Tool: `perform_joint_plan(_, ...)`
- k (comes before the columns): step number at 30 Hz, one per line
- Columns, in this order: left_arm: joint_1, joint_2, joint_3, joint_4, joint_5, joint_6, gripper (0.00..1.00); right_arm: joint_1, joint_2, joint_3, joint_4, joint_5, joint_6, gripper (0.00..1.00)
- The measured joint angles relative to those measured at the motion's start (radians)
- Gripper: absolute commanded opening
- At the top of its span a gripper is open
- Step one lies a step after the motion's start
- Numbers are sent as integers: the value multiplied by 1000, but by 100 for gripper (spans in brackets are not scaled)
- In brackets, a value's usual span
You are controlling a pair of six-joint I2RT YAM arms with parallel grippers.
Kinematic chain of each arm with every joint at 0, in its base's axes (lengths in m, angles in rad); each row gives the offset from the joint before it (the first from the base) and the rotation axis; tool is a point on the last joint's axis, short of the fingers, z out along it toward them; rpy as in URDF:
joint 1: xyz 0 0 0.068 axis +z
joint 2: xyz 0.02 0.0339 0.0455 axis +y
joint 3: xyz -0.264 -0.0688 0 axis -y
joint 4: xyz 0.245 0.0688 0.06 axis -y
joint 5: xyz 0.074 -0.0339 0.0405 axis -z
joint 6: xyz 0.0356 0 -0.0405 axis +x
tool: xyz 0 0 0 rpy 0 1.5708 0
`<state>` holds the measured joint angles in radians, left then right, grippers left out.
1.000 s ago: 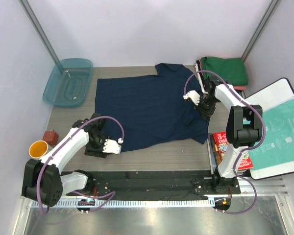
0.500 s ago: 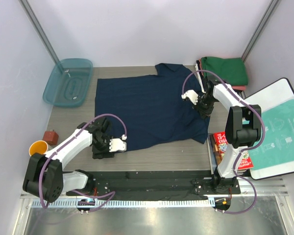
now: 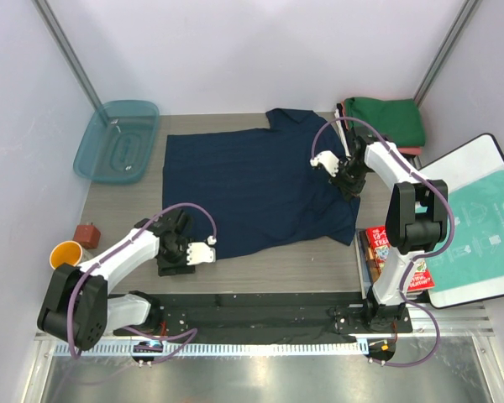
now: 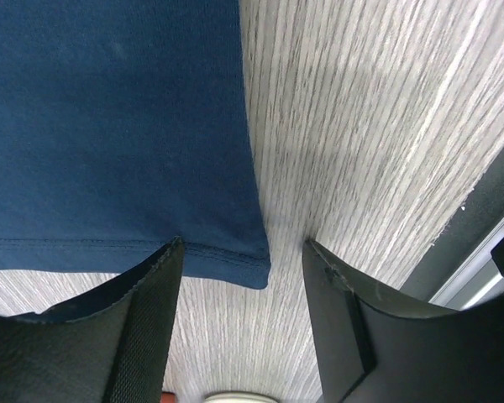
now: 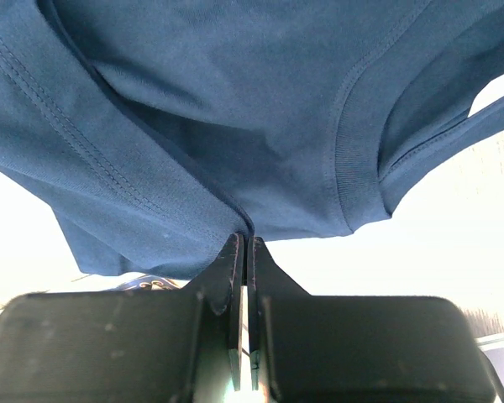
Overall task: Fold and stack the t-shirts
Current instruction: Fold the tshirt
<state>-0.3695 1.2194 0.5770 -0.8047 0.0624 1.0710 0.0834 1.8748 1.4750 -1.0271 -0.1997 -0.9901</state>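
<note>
A: What has changed on the left?

B: The left gripper [image 3: 178, 254] has slid rightward along the near part of the table [image 3: 269, 262]. It now sits at the near-left hem corner of the navy t-shirt [image 3: 252, 185]. Its jaws are spread, slightly narrower than a second ago. The wrist view shows that corner lying flat on the wood between them, not yet pinched.

A: And the shirt itself?

B: It lies spread across the middle of the table, much as it did a second ago. Only the cloth at its right end is raised.

A: That is the right arm's doing?

B: Yes. The right gripper [image 3: 344, 178] has edged a little to the far left. Its fingers are pressed together on a fold of the navy cloth beside the neck ribbing, holding it off the table.

A: What does that mean for the task?

B: The first fold looks close: one end is held, and the other is lined up for a grasp. The left jaws probably need to close on the corner before anything is lifted. The folded green t-shirt [image 3: 386, 120] lies at the far right, where the navy one would likely go.
</note>
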Motion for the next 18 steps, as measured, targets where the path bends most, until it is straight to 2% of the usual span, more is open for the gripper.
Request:
perform_joint_plan(1, -2, 3, 0, 0, -4, -3, 57, 0, 0, 1, 0, 0, 0, 1)
perform_joint_plan(4, -4, 18, 0, 1, -18, -19, 38, 2, 0, 2, 0, 0, 0, 1)
perform_joint_plan(5, -4, 22, -1, 2, -27, -21, 20, 3, 0, 3, 0, 0, 0, 1)
perform_joint_plan(7, -4, 30, -3, 15, -51, -21, 0, 3, 0, 3, -1, 0, 0, 1)
perform_joint_plan(14, -4, 31, -8, 100, -124, -15, 0, 3, 0, 12, -3, 1, 1, 1)
perform_joint_plan(18, -3, 8, -7, 81, -100, -12, 0, 3, 0, 12, -5, 5, -1, 1)
